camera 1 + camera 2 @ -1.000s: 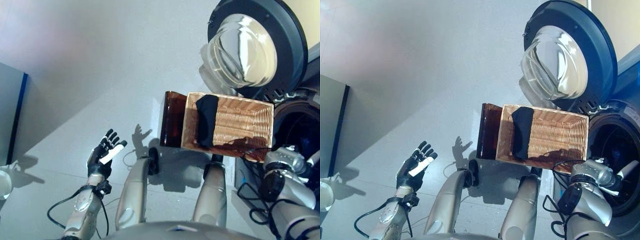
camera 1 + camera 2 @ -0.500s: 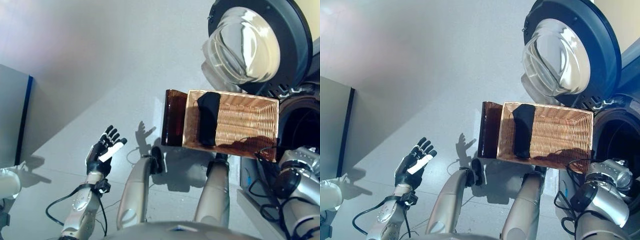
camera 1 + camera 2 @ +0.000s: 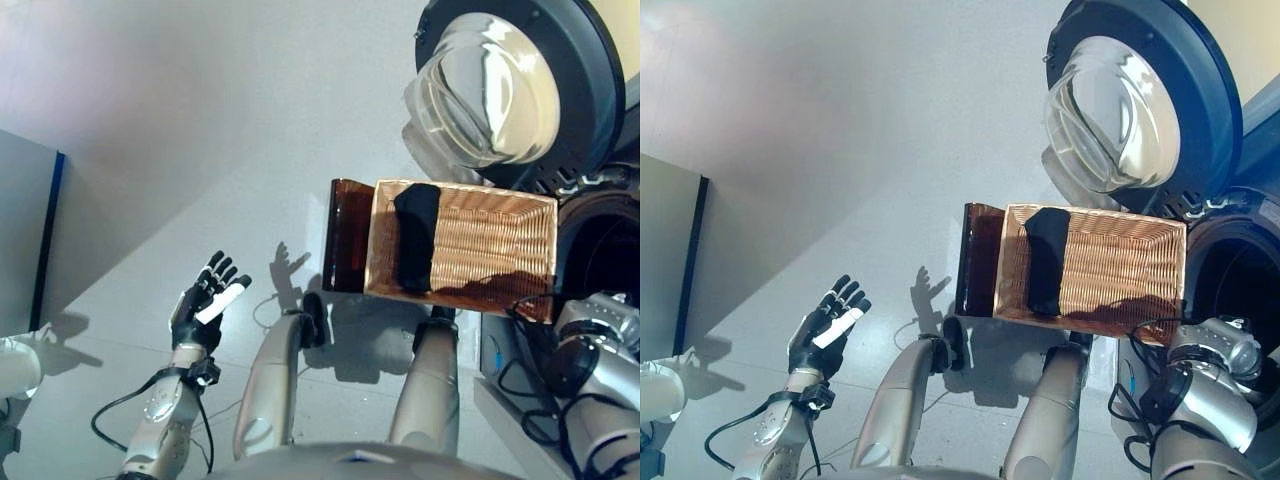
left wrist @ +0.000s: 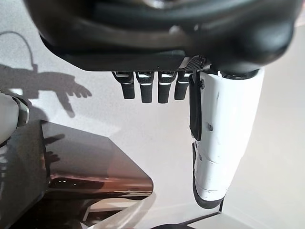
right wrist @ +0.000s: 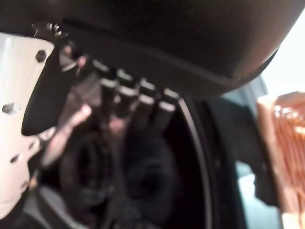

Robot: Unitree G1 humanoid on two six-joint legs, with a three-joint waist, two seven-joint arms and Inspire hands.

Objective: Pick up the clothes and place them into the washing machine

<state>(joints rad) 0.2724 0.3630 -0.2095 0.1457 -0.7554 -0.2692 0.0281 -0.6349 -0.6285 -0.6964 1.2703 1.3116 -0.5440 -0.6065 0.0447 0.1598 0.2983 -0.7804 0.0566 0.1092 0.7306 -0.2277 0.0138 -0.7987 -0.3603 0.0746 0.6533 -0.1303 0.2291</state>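
A black garment (image 3: pixel 415 238) lies draped over the left end of a wicker basket (image 3: pixel 495 250). To the basket's right is the washing machine's dark drum opening (image 3: pixel 1230 275), with its round glass door (image 3: pixel 495 85) swung open above. My right hand (image 5: pixel 136 102) reaches into the drum with its fingers straight and nothing in them. Dark cloth (image 5: pixel 150 186) lies inside the drum past the fingers. My left hand (image 3: pixel 205 303) hangs open over the floor at the lower left, far from the basket.
The basket rests on a brown glossy stand (image 3: pixel 350 235). A grey panel with a blue edge (image 3: pixel 25 230) stands at the far left. Pale grey floor (image 3: pixel 200 120) spreads between the panel and the washing machine.
My right arm has moved to the right, further toward the drum opening. The view has shifted slightly. The left hand and the black garment in the basket are as before.
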